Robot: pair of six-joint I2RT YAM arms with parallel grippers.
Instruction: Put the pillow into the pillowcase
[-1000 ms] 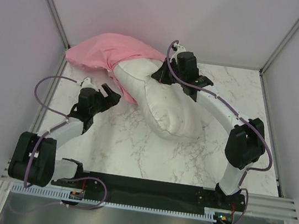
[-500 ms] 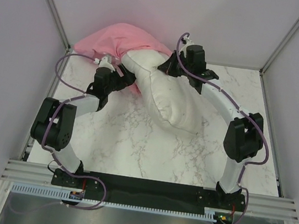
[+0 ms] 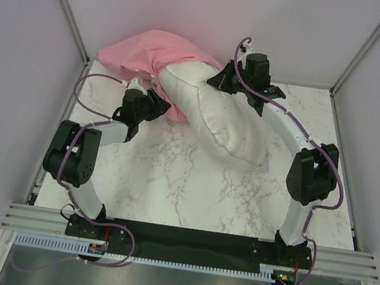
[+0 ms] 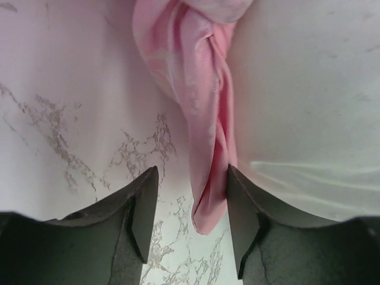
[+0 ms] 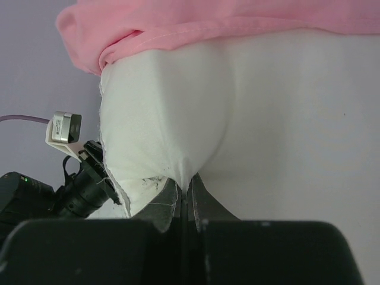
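The white pillow (image 3: pixel 216 116) lies at the back of the table, its far end inside the pink pillowcase (image 3: pixel 146 50). My right gripper (image 3: pixel 220 79) is shut on a pinch of the pillow's fabric (image 5: pixel 178 136) near the case's mouth. My left gripper (image 3: pixel 159 100) is open at the pillowcase's lower hem. In the left wrist view a hanging fold of pink fabric (image 4: pixel 205 148) sits between the left gripper's (image 4: pixel 191 217) fingers, against the right finger (image 4: pixel 240 214), with the pillow (image 4: pixel 303 101) to the right.
The marble table (image 3: pixel 171 175) is enclosed by pale walls on the left, back and right. The pillowcase bunches into the back left corner. The black base rail (image 3: pixel 190 240) runs along the near edge. The left arm's camera (image 5: pixel 62 127) shows in the right wrist view.
My left arm has moved a little back and to the right, to the pillowcase's hem. My right gripper has carried the pillow's pinched edge back and to the right.
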